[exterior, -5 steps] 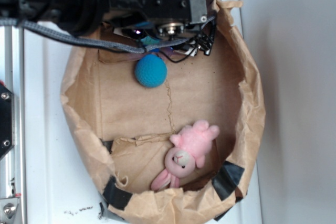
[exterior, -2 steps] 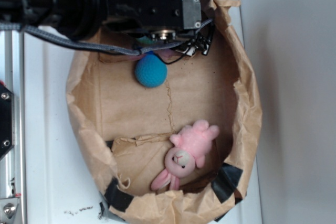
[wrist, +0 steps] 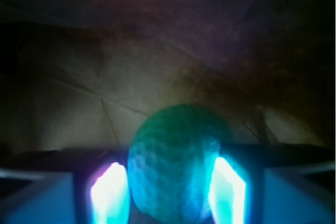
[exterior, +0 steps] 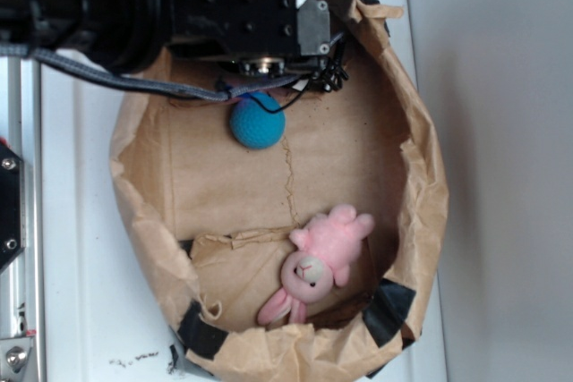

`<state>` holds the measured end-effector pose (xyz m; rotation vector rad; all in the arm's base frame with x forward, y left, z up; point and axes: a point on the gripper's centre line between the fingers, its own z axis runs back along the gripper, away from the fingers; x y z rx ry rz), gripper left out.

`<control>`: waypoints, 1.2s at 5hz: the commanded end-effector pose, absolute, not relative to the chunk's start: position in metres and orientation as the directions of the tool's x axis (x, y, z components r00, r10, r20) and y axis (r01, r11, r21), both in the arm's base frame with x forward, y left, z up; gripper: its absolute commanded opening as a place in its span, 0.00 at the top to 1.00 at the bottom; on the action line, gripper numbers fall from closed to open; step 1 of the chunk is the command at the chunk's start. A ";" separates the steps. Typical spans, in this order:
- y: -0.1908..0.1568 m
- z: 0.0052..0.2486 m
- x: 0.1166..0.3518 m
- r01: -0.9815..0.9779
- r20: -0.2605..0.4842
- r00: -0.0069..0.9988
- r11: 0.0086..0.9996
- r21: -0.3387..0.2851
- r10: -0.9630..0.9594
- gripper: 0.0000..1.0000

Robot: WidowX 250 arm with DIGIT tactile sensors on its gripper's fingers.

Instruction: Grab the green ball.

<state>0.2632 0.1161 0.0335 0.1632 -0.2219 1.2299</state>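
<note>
The green ball (wrist: 176,163) fills the lower middle of the wrist view, round and finely textured, lit teal by the glow. My gripper (wrist: 169,190) is open and straddles it. One bright fingertip (wrist: 109,192) is close against its left side and the other stands close on its right. The ball's widest part lies just beyond the tips. In the exterior view the black arm head (exterior: 242,15) covers the green ball at the far end of the brown paper bag (exterior: 421,167). A teal-blue ball (exterior: 258,122) lies just below the head, outside my fingers.
A pink plush bunny (exterior: 318,261) lies at the near end of the bag's floor. The crumpled bag walls rise all around, with black tape patches (exterior: 389,306) on the near rim. Black cables (exterior: 327,73) hang from the head. The bag stands on a white surface (exterior: 72,221).
The arm head has shifted left and further over the bag's far end. A sliver of the green ball showed under it earlier and is now covered.
</note>
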 end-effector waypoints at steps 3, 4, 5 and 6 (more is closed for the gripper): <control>0.126 0.065 0.265 -0.936 0.250 0.307 0.339 -0.095 0.918 1.00; 0.119 0.090 0.269 -0.920 0.186 0.337 0.364 -0.141 0.923 1.00; 0.121 0.126 0.272 -0.903 0.065 0.395 0.401 -0.154 0.916 1.00; 0.121 0.151 0.272 -0.871 0.029 0.475 0.475 -0.122 0.879 1.00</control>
